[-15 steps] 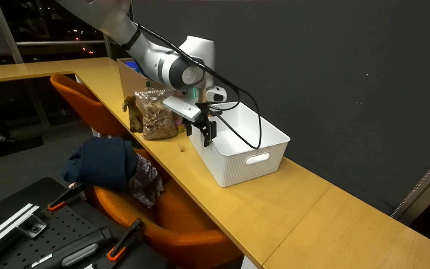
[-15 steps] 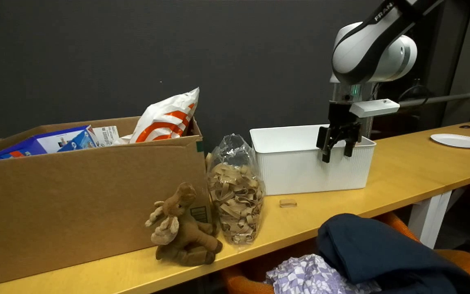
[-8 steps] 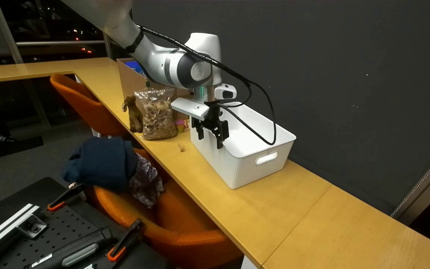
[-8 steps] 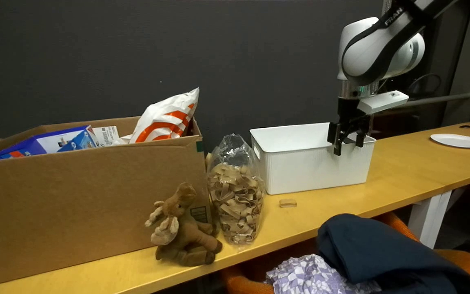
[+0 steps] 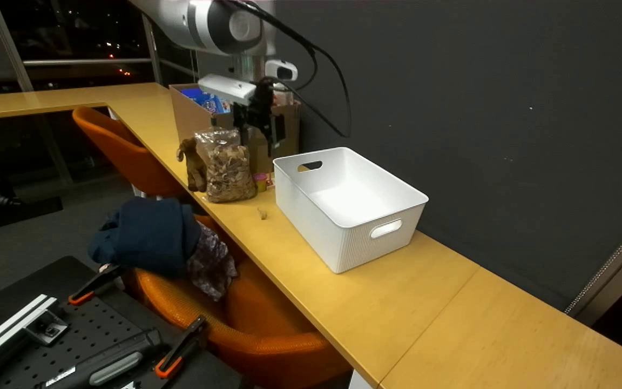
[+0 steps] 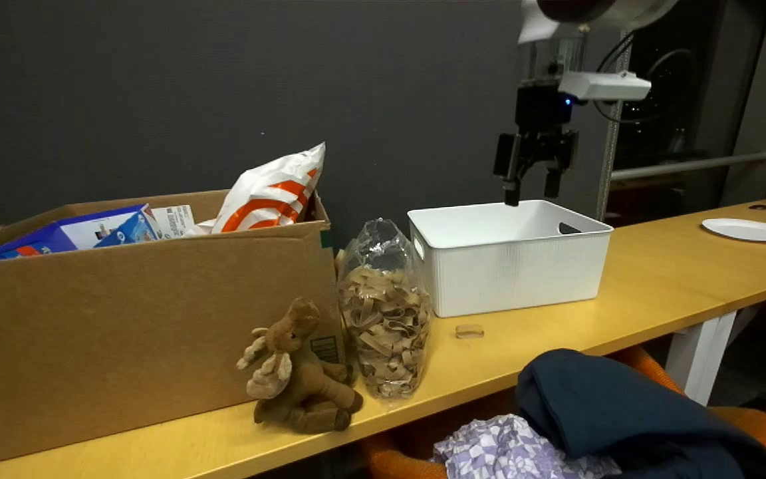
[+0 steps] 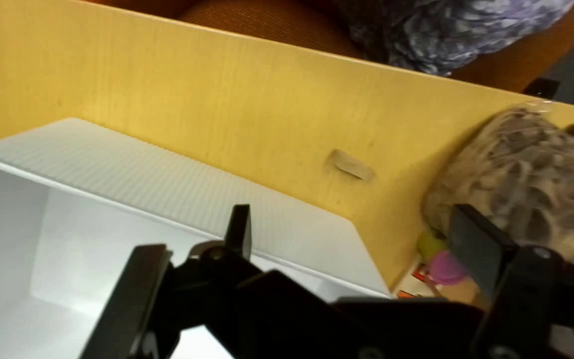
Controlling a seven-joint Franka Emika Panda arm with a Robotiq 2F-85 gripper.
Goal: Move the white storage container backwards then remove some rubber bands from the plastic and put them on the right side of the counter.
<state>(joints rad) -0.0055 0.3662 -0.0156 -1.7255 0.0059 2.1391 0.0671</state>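
The white storage container (image 5: 311, 221) stands upright on the light-wood counter (image 5: 440, 319); both also show in an exterior view (image 6: 516, 276). The clear plastic bag (image 6: 386, 319) stands upright beside it, full of tan rubber bands; the bag is also at the right of the wrist view (image 7: 541, 184). One loose rubber band (image 6: 469, 330) lies on the counter in front of the container, also in the wrist view (image 7: 352, 164). My gripper (image 6: 531, 193) is open and empty, raised above the container. In the wrist view its fingers (image 7: 354, 224) stand wide apart.
A cardboard box (image 6: 157, 332) with packets stands beyond the bag, with a brown plush moose (image 6: 310, 386) before it. A small tub with a pink lid (image 7: 446, 269) sits near the container. A white plate (image 6: 752, 229) lies farther along. Chairs (image 5: 268, 346) stand at the front edge.
The container slid slightly back toward the wall between the two earlier moments, then stayed. My gripper has since risen off its front side and shifted toward the bag's end of the counter.
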